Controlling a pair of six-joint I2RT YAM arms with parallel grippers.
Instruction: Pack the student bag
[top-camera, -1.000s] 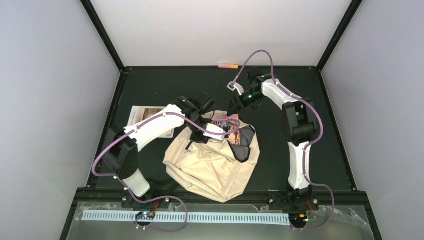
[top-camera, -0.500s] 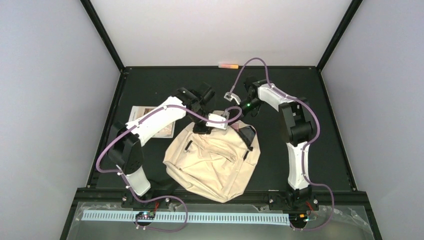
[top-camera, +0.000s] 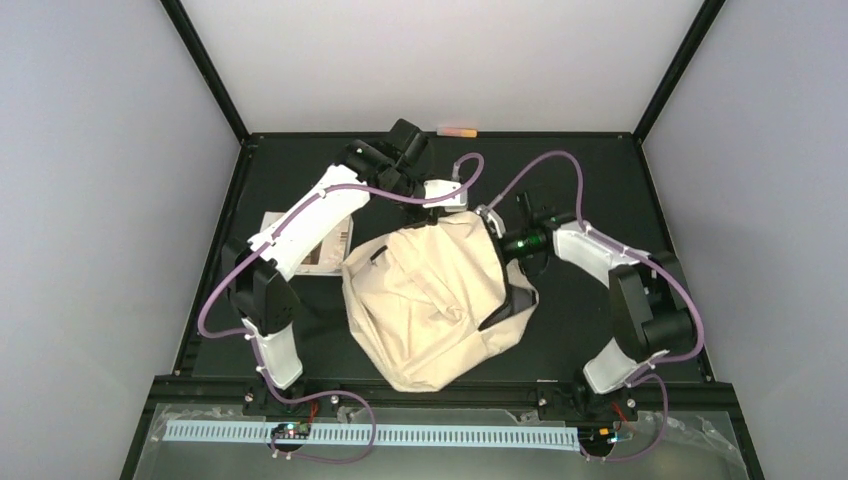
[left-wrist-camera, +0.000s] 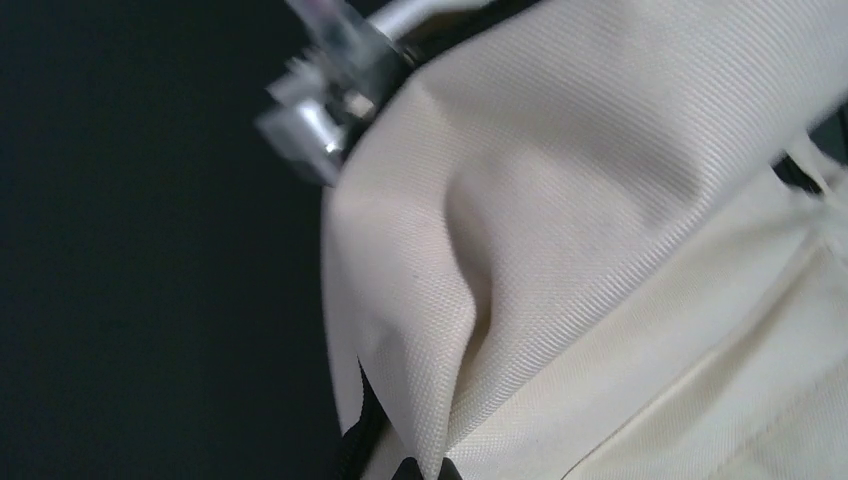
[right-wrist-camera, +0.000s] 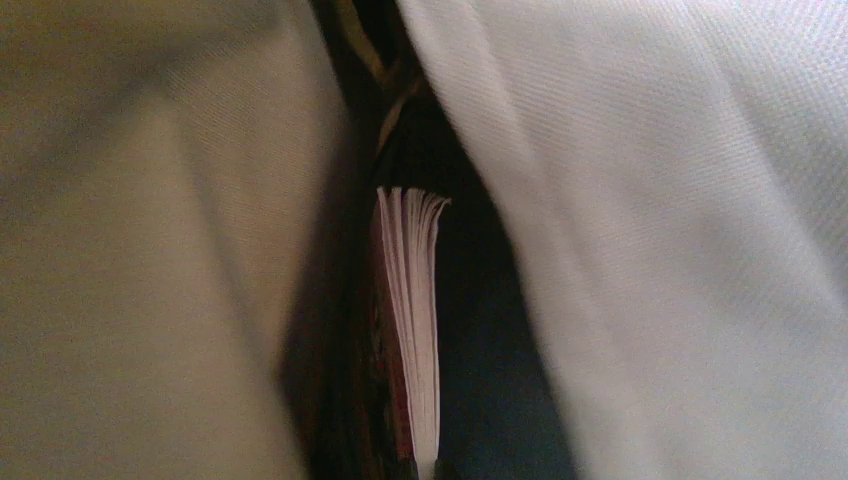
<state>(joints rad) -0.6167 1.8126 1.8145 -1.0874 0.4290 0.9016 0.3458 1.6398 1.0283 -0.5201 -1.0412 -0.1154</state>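
Observation:
The student bag (top-camera: 430, 300), a cream fabric backpack, lies in the middle of the table with its opening toward the back right. My left gripper (top-camera: 450, 203) is at the bag's far top edge. In the left wrist view it (left-wrist-camera: 425, 470) is shut on a raised fold of the cream fabric (left-wrist-camera: 470, 300). My right gripper (top-camera: 494, 224) is at the bag's upper right edge. In the right wrist view it (right-wrist-camera: 425, 470) is shut on the page edges of a book (right-wrist-camera: 410, 320) standing in the dark slot between the bag's walls (right-wrist-camera: 650, 200).
A printed booklet (top-camera: 318, 250) lies flat on the table left of the bag, partly under my left arm. A small orange marker (top-camera: 457, 131) rests at the back edge. Dark lining shows on the bag's right side.
My left arm pulled the bag's top edge toward the back. My right arm swung down to the bag's opening and shut on the book. The fabric now covers the items seen earlier.

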